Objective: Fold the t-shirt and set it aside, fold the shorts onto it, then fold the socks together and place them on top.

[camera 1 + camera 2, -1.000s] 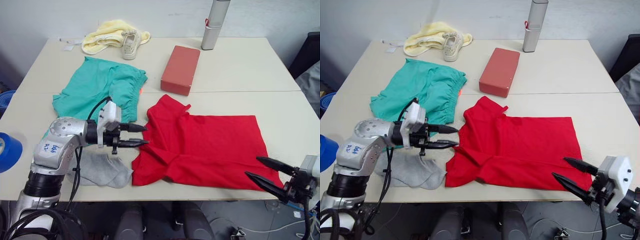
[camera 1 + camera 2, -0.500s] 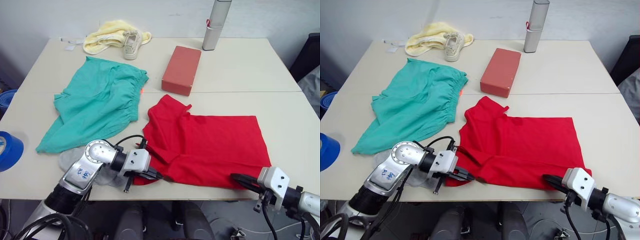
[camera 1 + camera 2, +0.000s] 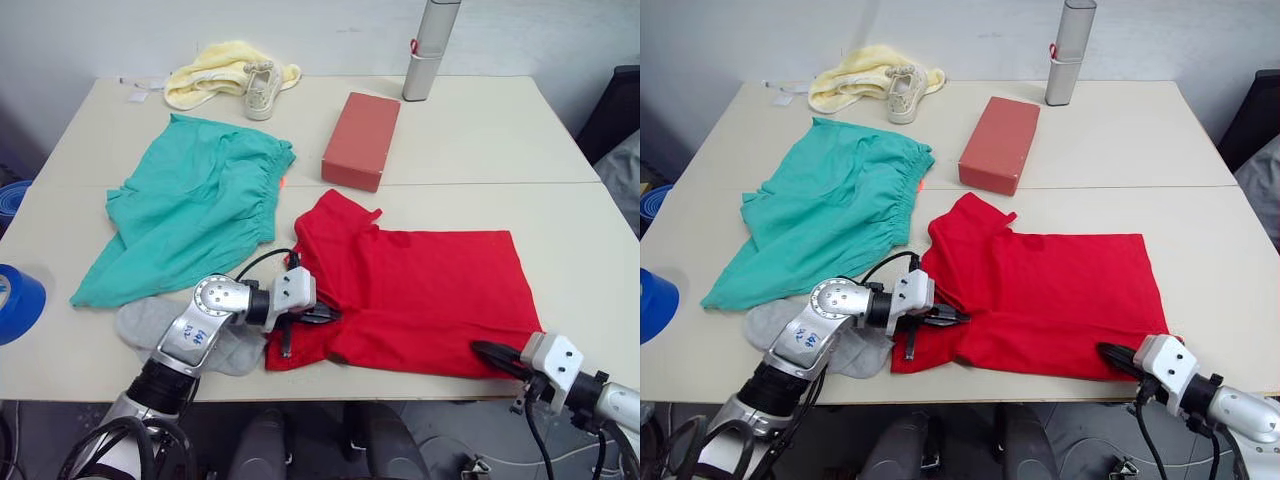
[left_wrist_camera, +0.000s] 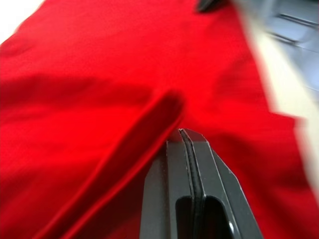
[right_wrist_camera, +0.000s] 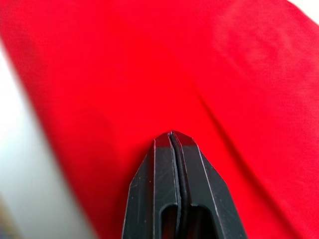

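A small blue-inked label on the left arm's silver casing is too small to read, and no other writing can be made out. The bright red short-sleeved cotton t-shirt (image 3: 420,295) lies spread on the near half of the pale tabletop (image 3: 480,130), one sleeve pointing toward the brick-red rectangular box (image 3: 361,139). The left pincer (image 3: 328,316) rests on the shirt's near-left part, its two black fingers pressed together beside a raised fold of red cloth; whether any fabric is caught between them cannot be told. The right pincer (image 3: 1112,352) meets the shirt's near-right corner, fingers likewise closed flat against the cloth. The teal-green thin fabric shorts (image 3: 190,215) lie to the left, with the light grey ankle socks (image 3: 150,325) under the left arm at the tabletop's front edge.
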Robot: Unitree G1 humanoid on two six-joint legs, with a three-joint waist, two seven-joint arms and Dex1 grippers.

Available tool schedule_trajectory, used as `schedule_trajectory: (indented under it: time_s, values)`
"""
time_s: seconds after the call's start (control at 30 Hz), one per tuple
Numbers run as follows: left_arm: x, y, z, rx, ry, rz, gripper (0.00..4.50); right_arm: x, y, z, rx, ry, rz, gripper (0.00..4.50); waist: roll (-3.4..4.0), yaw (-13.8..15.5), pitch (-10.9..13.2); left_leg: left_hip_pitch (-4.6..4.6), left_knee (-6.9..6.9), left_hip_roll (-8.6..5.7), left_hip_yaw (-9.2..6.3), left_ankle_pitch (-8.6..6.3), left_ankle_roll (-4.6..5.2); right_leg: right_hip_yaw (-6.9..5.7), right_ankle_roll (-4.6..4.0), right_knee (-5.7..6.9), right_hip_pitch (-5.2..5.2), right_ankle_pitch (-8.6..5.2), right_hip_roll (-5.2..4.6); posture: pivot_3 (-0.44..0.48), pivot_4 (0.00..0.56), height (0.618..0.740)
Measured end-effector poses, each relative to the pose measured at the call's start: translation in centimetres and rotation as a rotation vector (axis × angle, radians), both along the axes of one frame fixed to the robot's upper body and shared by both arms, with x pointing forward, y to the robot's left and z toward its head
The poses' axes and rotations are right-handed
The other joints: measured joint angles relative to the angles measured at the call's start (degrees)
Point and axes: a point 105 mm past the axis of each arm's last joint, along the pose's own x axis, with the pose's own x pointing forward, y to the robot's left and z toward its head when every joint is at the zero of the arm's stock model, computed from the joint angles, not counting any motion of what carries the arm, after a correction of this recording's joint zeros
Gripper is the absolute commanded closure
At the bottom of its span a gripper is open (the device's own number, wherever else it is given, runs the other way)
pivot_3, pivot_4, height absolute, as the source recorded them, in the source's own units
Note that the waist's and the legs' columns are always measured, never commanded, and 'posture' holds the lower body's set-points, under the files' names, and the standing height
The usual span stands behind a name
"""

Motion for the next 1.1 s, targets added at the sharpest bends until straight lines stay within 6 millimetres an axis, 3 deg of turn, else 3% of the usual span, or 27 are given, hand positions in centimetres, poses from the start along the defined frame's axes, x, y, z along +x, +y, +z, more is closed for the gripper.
schedule_trajectory:
  time_s: [0.2,0.37,0.43,0.53,0.63,0.77,0.9,1.1]
  values:
    - [1.3,3.5,0.1,0.054,-0.005,0.141,4.50,0.4,-4.8,0.2,-0.078,-0.014,-0.163,4.47,-0.15,0.09,-0.10,0.02,-0.02,-0.01,0.00,0.05,-0.09,-0.05,0.00,-0.02,0.02,0.00,-0.09,0.000,0.150,0.740]
    - [-1.5,3.8,1.1,-0.015,0.036,0.007,4.50,0.0,-7.3,0.8,-0.095,-0.027,-0.228,4.47,-0.24,0.00,-0.16,-0.01,-0.05,0.01,0.03,0.06,-0.18,-0.06,-0.02,-0.03,0.00,-0.01,-0.15,0.000,0.150,0.740]
    - [-2.9,3.6,2.5,-0.044,0.037,-0.076,4.50,-0.3,-7.2,1.5,-0.056,-0.047,-0.210,4.47,-0.22,-0.03,-0.16,0.01,-0.08,0.03,0.02,0.06,-0.20,-0.06,-0.04,-0.01,0.00,-0.02,-0.14,0.000,0.150,0.740]
    - [-4.7,3.2,3.3,-0.024,0.030,-0.167,4.50,-0.9,-4.9,2.6,0.017,-0.060,-0.083,4.47,-0.05,-0.12,-0.26,0.07,-0.14,0.04,0.02,0.01,-0.10,-0.05,-0.04,-0.01,0.03,-0.02,-0.12,0.000,0.150,0.740]
    - [-5.6,2.7,2.0,0.032,0.053,-0.177,4.50,-1.7,-3.2,2.3,0.039,-0.023,0.003,4.47,0.06,-0.06,-0.32,0.10,-0.16,0.02,0.04,-0.05,-0.02,-0.04,-0.04,-0.04,0.05,-0.03,-0.12,0.000,0.150,0.740]
    - [-5.0,2.7,-0.2,0.117,0.067,-0.072,4.50,-1.9,-1.5,0.7,0.016,0.026,0.066,4.47,0.05,-0.03,-0.32,0.08,-0.14,0.01,0.04,-0.08,0.05,-0.03,-0.05,-0.04,0.02,-0.03,-0.12,0.000,0.150,0.740]
    - [-4.8,3.8,-0.9,0.193,0.068,-0.037,4.50,-1.1,-1.9,0.0,-0.053,0.009,0.062,4.47,0.05,-0.10,-0.32,0.09,-0.14,0.02,0.06,-0.09,0.05,-0.02,-0.08,-0.04,0.00,-0.05,-0.13,0.000,0.150,0.740]
    - [-6.2,6.2,-1.3,0.293,0.164,-0.044,4.50,-1.4,-4.8,0.0,-0.187,0.021,0.083,4.47,0.04,-0.05,-0.53,0.23,-0.19,0.05,0.06,-0.13,0.04,-0.04,-0.19,-0.09,0.13,-0.11,-0.13,0.000,0.150,0.740]
